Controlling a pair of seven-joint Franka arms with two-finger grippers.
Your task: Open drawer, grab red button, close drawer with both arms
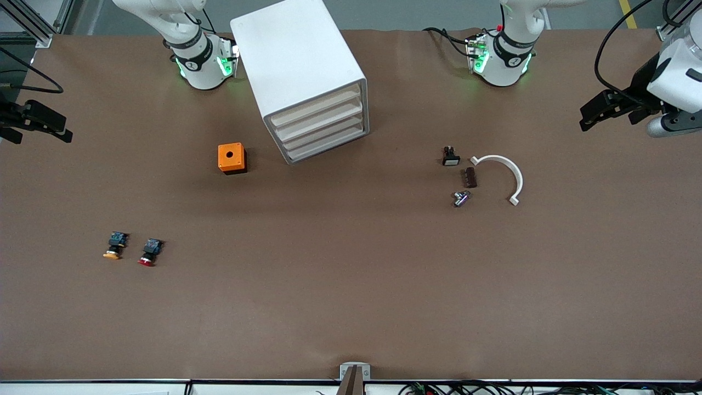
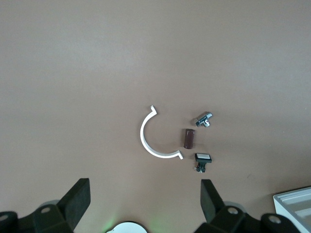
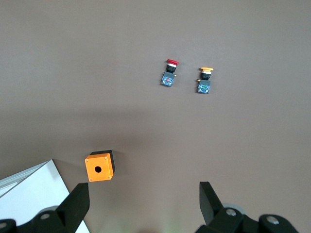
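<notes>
Lying on the brown bench (image 1: 351, 307) toward the right arm's end: the red-capped button (image 1: 149, 252) on its side, well apart from the white cabinet (image 1: 307, 77). Sits just beside an orange-capped button (image 1: 114, 246), with an orange cube (image 1: 232, 158) between the pair and the cabinet, near its drawer fronts. Points its red cap toward the front camera, blue rear toward the arm bases, long axis running roughly that way. Shows the drawer (image 1: 321, 127) flush with its three mates, all shut. Scattered toward the left arm's end: a white curved clip (image 1: 507, 173), a brown block (image 1: 470, 177), a metal fitting (image 1: 460, 198) and a small black switch (image 1: 450, 156).

Hanging released over the bench's edges, fingers spread: left hand (image 1: 606, 112) and right hand (image 1: 33, 123), both arms waiting.
</notes>
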